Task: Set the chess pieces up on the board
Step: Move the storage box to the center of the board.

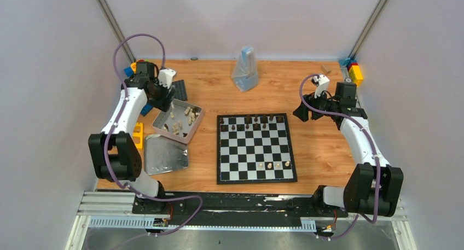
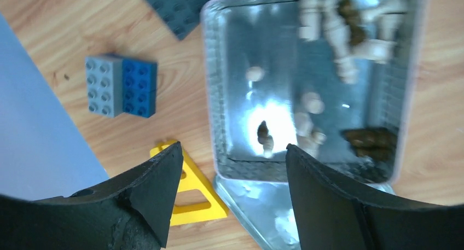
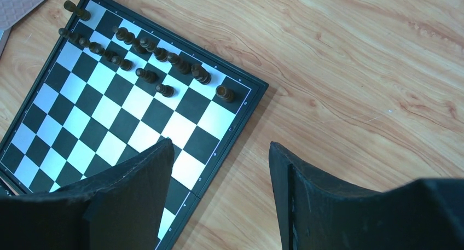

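- Your left gripper [image 2: 232, 151] hangs with its jaws spread wide and nothing between them, above the left wall of the silver tin [image 2: 210, 97].
- Inside that tin lie the loose cream chess pieces [image 2: 335, 34], most of them heaped toward its far corner, with a few dark ones mixed in.
- The tin sits at about 10 o'clock from the board [image 1: 254, 149], with the tin's lid [image 1: 166, 154] flat on the table at 9 o'clock.
- The dark chess pieces [image 1: 253, 122] stand in two partial rows along the board's 12 o'clock edge.
- A few cream pieces [image 1: 273, 165] stand near its 5 o'clock corner.
- Your right gripper [image 3: 219, 147] is spread and empty, over bare wood just off the board at 2 o'clock.
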{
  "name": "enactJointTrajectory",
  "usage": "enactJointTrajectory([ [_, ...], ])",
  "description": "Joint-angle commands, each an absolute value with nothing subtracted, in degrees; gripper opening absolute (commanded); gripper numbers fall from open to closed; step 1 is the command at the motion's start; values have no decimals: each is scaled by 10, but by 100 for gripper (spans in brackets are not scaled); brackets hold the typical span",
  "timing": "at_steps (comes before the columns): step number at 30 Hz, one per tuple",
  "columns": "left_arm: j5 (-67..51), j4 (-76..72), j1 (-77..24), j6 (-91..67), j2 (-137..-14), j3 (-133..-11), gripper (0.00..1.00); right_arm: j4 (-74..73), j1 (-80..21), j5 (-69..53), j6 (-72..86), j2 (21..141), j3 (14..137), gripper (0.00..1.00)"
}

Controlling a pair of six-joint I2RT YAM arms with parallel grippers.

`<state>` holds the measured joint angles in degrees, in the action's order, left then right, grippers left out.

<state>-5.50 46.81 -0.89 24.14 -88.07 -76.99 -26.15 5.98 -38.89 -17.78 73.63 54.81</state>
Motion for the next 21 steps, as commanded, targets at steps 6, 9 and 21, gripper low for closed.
enactJointTrajectory([
  [6, -57, 414, 61, 214, -1019, -819, 66, -254, 56, -421, -194, 741, 563, 65],
  [9, -58, 414, 62, 213, -1057, -837, 62, -255, 56, -423, -195, 736, 562, 65],
  [21, -100, 415, 62, 186, -1071, -826, 21, -259, 56, -421, -196, 728, 562, 65],
])
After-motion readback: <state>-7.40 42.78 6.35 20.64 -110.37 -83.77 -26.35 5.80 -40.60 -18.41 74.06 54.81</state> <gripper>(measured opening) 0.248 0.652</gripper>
